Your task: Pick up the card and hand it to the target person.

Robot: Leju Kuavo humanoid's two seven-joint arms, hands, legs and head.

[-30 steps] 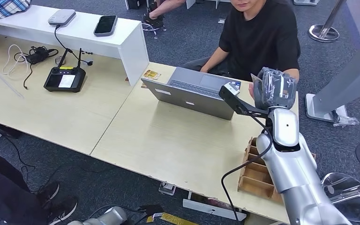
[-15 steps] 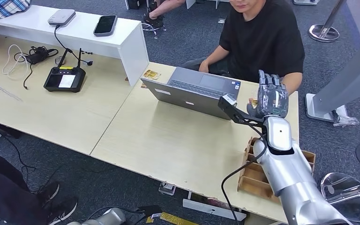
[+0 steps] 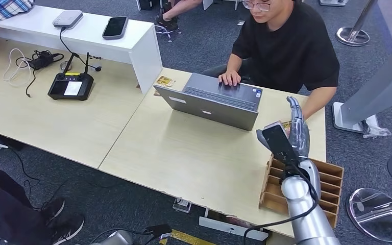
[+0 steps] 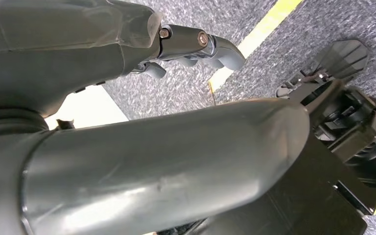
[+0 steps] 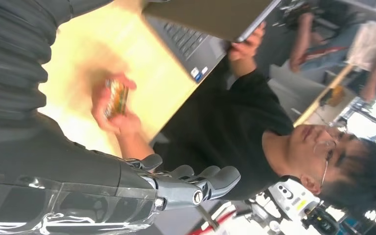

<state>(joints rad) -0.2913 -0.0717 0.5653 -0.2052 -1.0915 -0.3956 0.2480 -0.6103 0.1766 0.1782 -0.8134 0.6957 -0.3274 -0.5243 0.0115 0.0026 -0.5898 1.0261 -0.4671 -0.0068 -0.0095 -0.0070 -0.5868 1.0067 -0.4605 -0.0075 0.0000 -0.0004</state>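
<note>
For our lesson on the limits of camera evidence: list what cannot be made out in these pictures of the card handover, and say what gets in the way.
- The card in the person's hand, right wrist view: motion blur makes its print unreadable.
- The same card in the head view: mostly hidden behind the right hand.
- The left hand, left wrist view: its grey cover hides most of the fingers, so open or shut cannot be told.
- The phone screen, head view: too small and dark to read.

- Right hand [image 3: 297, 128]: 1.0 s ago raised at the far right table edge with the card; now lower and nearer, above the wooden organiser [image 3: 332, 179], fingers extended, holding nothing.
- Card [image 5: 117, 98]: now in the person's hand [image 5: 108, 105], blurred, over the table.
- Person [image 3: 291, 46]: leaned in; other hand now on the laptop [image 3: 219, 97] touchpad.
</note>
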